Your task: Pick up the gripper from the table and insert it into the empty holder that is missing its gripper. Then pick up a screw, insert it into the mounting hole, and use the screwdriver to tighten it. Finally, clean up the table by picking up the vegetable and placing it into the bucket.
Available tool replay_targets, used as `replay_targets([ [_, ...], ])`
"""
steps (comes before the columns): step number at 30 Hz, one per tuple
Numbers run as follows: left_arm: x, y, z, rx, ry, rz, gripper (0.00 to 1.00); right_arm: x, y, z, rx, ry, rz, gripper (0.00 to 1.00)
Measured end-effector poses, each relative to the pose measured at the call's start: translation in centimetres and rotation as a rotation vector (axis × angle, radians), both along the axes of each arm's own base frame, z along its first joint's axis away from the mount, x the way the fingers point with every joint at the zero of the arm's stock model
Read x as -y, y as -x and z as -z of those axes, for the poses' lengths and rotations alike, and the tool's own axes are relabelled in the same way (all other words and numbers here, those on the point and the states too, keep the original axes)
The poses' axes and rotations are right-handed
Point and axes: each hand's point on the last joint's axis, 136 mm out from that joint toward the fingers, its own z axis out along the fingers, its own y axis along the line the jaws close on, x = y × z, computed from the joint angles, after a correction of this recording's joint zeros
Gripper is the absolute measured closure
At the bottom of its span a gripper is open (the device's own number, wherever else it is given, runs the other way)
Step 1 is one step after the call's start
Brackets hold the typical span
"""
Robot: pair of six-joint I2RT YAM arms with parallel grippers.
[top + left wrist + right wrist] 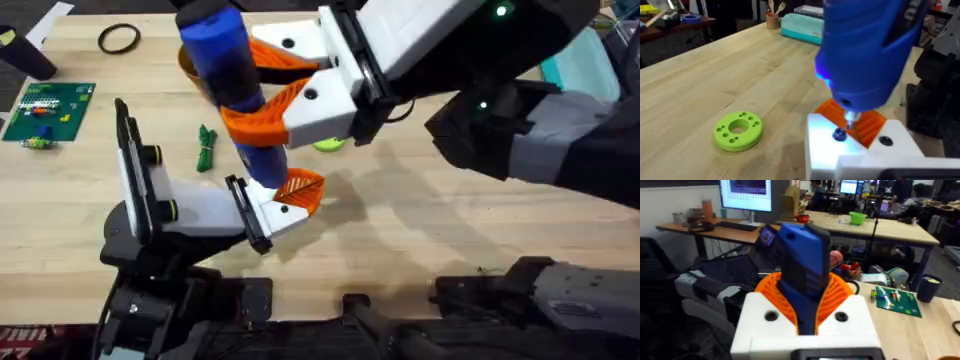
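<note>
Over table (420, 230), right claw (262, 100) grips upright screwdriver (228, 80).

One screwdriver (225, 75) stands at top centre, one vegetable (206, 147) lies left of centre, and one gripper (302, 190) sits mid-frame. One black ring (119, 38) and one green circuit board (50, 110) occupy the upper left. One lime ring (738, 131) lies at lower left in the left wrist view.
</note>
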Motion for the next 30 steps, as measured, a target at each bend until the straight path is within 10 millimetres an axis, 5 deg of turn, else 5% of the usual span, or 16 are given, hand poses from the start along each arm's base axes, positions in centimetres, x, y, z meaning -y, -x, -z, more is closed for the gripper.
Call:
replay_targets([
  [30, 0.00, 0.00, 0.00, 0.000, 0.000, 0.000, 0.987, 0.35, 0.55, -0.56, 0.061, -0.021, -0.004, 0.883],
])
